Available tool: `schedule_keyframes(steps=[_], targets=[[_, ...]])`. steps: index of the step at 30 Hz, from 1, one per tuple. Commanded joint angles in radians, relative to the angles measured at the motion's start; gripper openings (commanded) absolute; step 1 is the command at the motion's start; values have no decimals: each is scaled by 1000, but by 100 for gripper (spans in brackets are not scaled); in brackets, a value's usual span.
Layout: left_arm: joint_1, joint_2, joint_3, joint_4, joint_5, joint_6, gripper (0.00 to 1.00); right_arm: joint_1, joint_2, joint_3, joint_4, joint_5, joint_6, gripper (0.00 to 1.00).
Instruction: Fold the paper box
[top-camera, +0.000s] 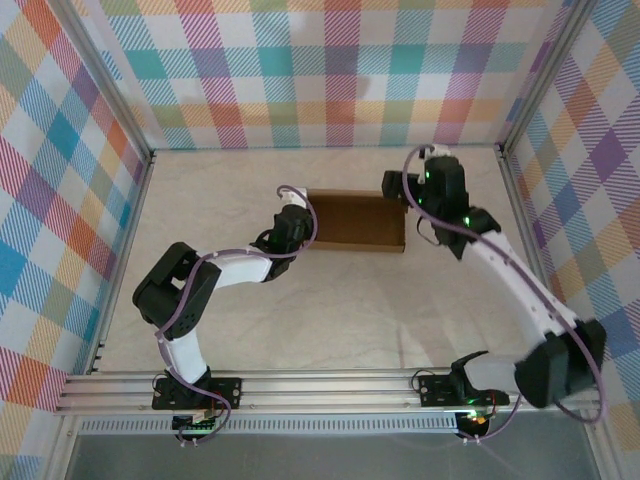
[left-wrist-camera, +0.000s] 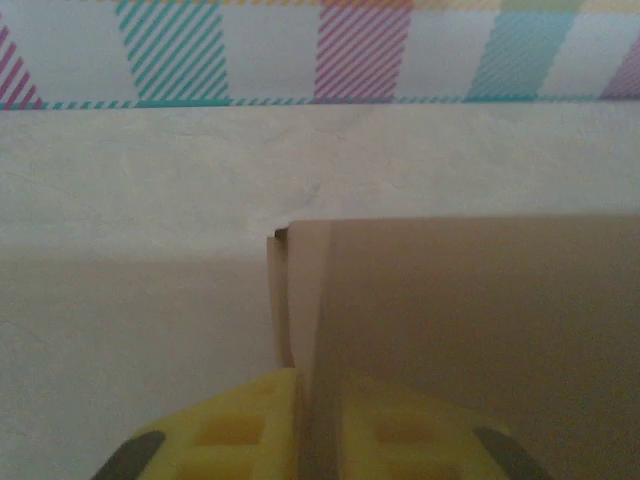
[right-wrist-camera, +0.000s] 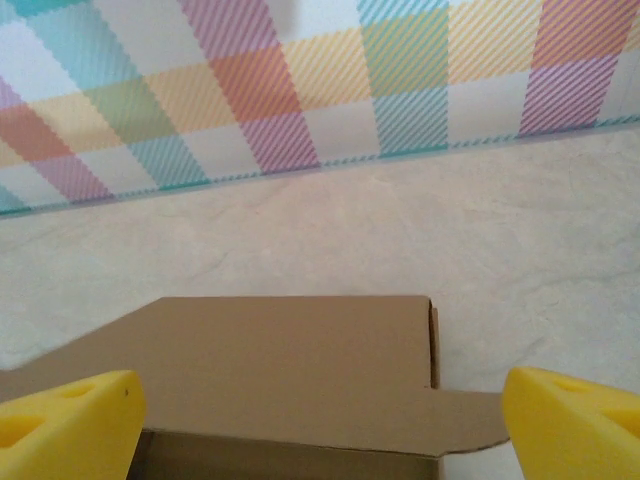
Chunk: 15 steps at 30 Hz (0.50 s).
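The paper box is plain brown cardboard, standing as a shallow open tray in the middle of the table. My left gripper is at its left end. In the left wrist view the yellow fingers straddle the box's left wall with only a narrow dark gap; whether the pads press the wall I cannot tell. My right gripper hovers at the box's right end. In the right wrist view it stands wide open over a folded-in panel with a rounded tab, touching nothing.
A cream cloth covers the table. Plaid walls close in the back and both sides, with metal posts at the corners. An aluminium rail runs along the near edge by the arm bases.
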Motion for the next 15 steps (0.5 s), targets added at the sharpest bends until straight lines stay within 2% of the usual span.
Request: schedule_keyframes(steps=[1,3,4,5,7,10,15], targets=[[-26,-4,-34,-7,22,17,24,-38,139,94,-131,-94,15,91],[-28,-25,-46,-19,26,0,30,-39,210,122,-131,-89,21,91],[-28,-41,-54,-33,32,-9,39,-39,239,117,-115,-88,26,91],[-28,-57,-63,-39,38,-16,41,-39,260,113,-105,-88,28,90],[-29,-96,-101,-40,58,-25,42,-43,307,103,-79,-102,13,84],[-30,-117,-124,-74,52,-28,42,-57,373,114,-94,-109,30,82],[-27,-91,-95,-112,29,-30,40,-57,264,0,42,-199,32,82]])
